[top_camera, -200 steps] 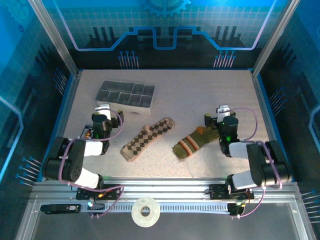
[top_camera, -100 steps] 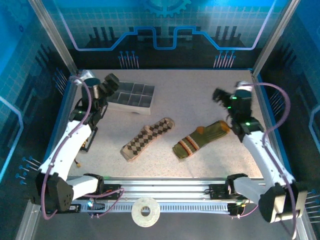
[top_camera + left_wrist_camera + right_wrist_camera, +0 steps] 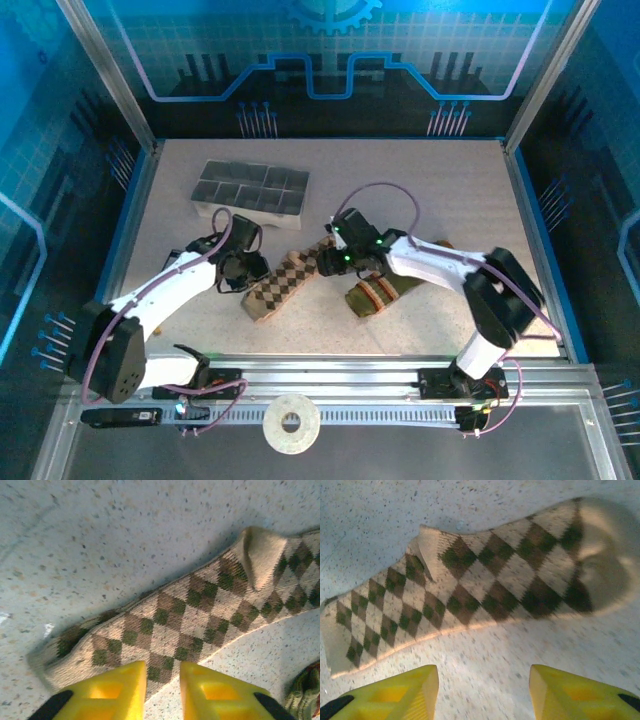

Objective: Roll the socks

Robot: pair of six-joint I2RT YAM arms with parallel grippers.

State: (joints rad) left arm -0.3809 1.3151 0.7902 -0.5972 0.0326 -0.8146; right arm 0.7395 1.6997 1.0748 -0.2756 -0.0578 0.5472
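Two socks lie flat and unrolled on the speckled table (image 3: 420, 190), near its middle. The diamond-checkered sock (image 3: 290, 280) runs diagonally, its cuff end toward the near left and its toe toward the far right. The olive green sock (image 3: 375, 292) lies just to the right of it, with a strip of bare table between them. The right arm crosses over part of the green sock in the top view.

Left pincer (image 3: 245, 270): positioned low over the cuff half of the checkered sock. In the left wrist view, the left pincer (image 3: 162, 676) has its yellow fingers set a narrow gap apart, with nothing clamped between them. The fingertips overlap the near edge of the checkered sock (image 3: 200, 615). They do not touch the fabric. An edge of the green sock (image 3: 306, 692) appears in the lower right corner of this view.

Right pincer (image 3: 328, 262): positioned at the toe end of the checkered sock. In the right wrist view, the right pincer (image 3: 484, 682) is about half open and holds nothing. Bare table lies between its fingers, and the checkered sock (image 3: 485, 585) lies just beyond the fingertips, its plain beige toe to the right.

A grey compartmented tray (image 3: 250, 188) sits at the far left of the table, well apart from both socks.
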